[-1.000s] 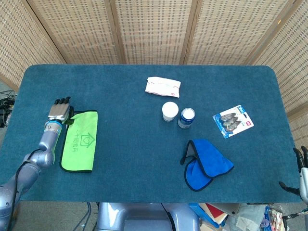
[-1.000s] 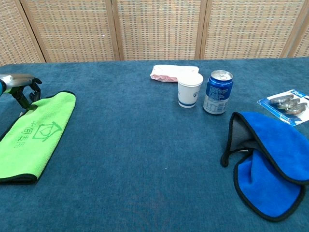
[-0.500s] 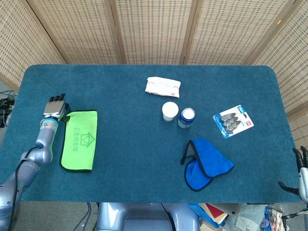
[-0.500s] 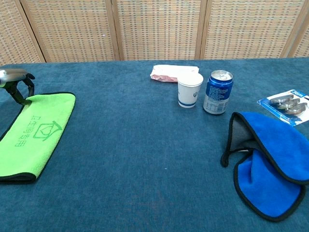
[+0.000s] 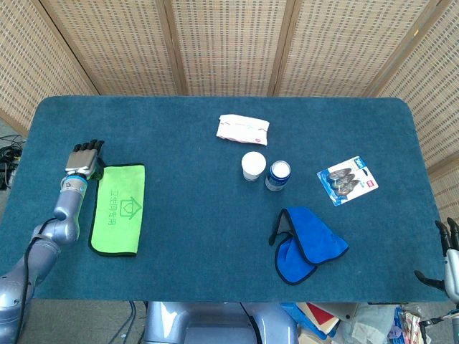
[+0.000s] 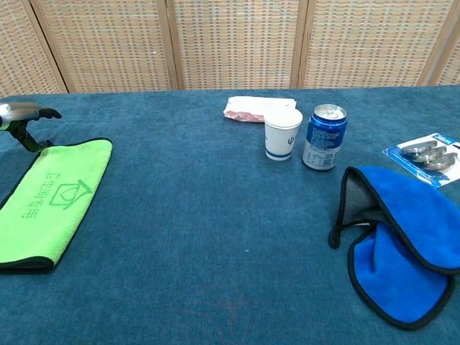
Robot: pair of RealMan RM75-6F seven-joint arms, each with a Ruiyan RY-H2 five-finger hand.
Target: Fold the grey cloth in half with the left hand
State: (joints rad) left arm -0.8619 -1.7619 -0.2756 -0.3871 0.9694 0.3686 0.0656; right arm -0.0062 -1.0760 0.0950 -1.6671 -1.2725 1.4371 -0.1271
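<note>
The cloth [image 5: 118, 208] lies flat at the table's left side. It is a narrow strip, green on top with a printed logo and black edging. A grey underside shows as a sliver at its near end [image 6: 29, 264]. My left hand [image 5: 82, 158] hovers just beyond the cloth's far left corner, fingers apart and holding nothing; the chest view catches it at the left edge [image 6: 25, 118]. My right hand [image 5: 448, 254] hangs off the table's near right corner, fingers spread and empty.
A blue cloth [image 5: 308, 247] with a grey lining lies crumpled at the near right. A white cup [image 5: 252, 165] and a blue can [image 5: 277, 175] stand mid-table. A white packet [image 5: 242, 129] lies behind them, and a blister pack [image 5: 348, 180] lies to the right.
My left hand let go of the cloth's far left corner and drew back slightly. The lifted corner dropped, and the cloth now lies flat and square.
</note>
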